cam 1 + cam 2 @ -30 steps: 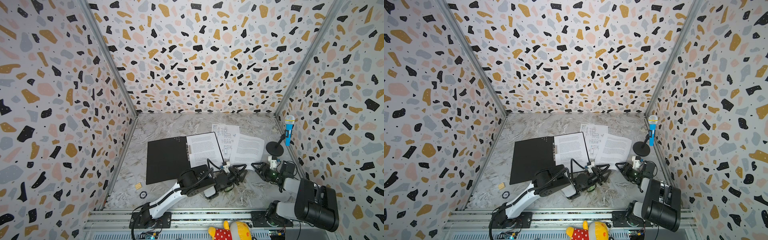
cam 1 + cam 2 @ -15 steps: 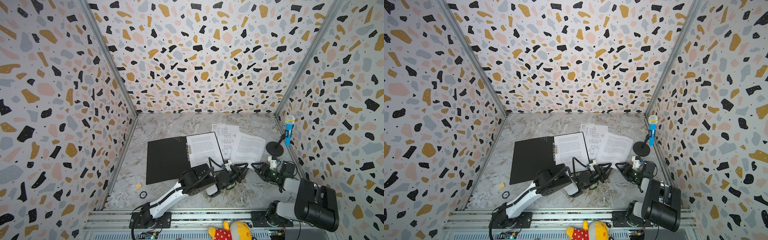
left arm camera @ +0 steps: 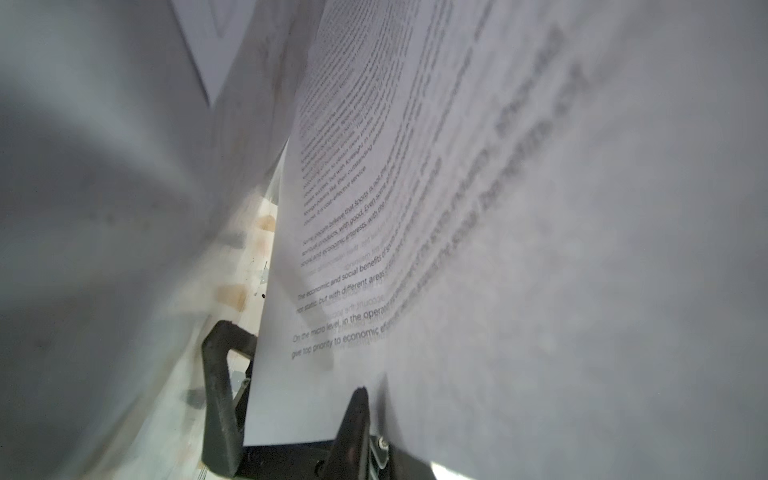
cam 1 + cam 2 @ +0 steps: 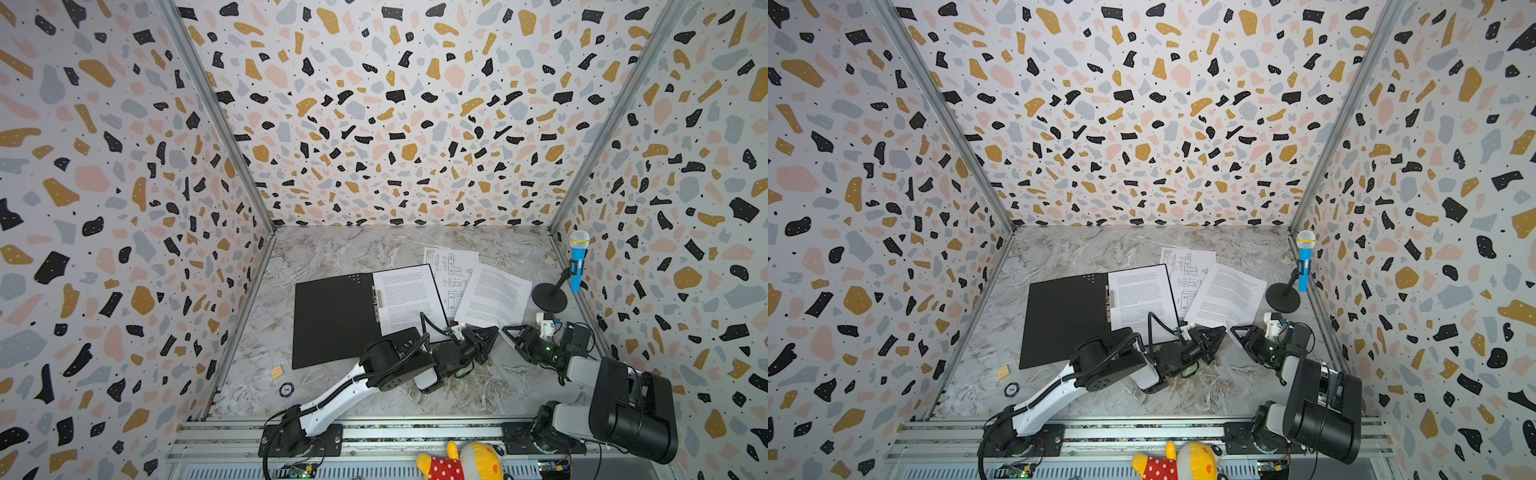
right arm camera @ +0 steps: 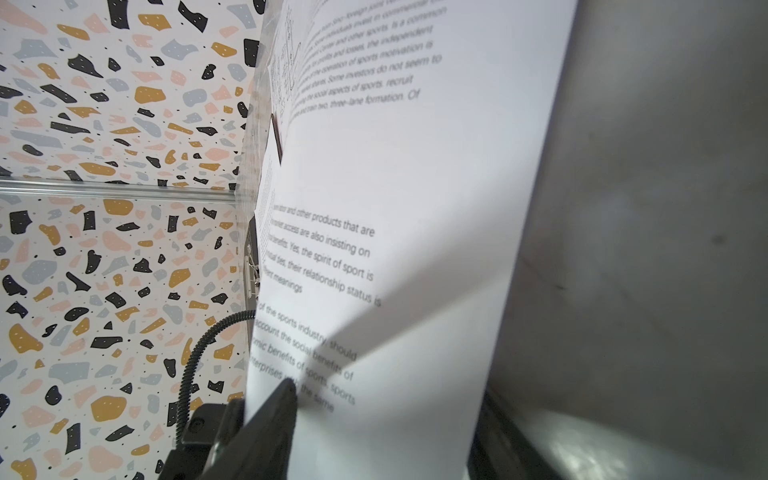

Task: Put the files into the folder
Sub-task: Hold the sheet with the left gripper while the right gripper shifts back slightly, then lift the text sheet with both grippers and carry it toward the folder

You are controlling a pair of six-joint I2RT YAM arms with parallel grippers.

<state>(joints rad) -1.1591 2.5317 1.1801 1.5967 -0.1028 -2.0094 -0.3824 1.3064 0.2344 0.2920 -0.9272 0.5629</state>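
Two tools low at the near edge of one loose text sheet (image 4: 494,293), with the folder (image 4: 332,320) open beside them.

Narrow gap on the left tool (image 4: 490,332), that sheet's near corner between its fingers (image 3: 222,374) in the left wrist view; cannot tell whether truly clamped. Just beside it the right tool (image 4: 509,331), fingers (image 5: 272,419) well apart, the sheet's edge between them. Beyond both tools, partly under the same sheet, a drawing sheet (image 4: 451,259). Beyond the left tool and off to its left, flat on the bench (image 4: 332,249), the folder with black inside up, metal clip (image 4: 377,299) at the spine, a second text sheet (image 4: 409,297) lying on the half nearer the tools. Past the right tool, a blue toy microphone (image 4: 578,262) on a black stand (image 4: 549,299).
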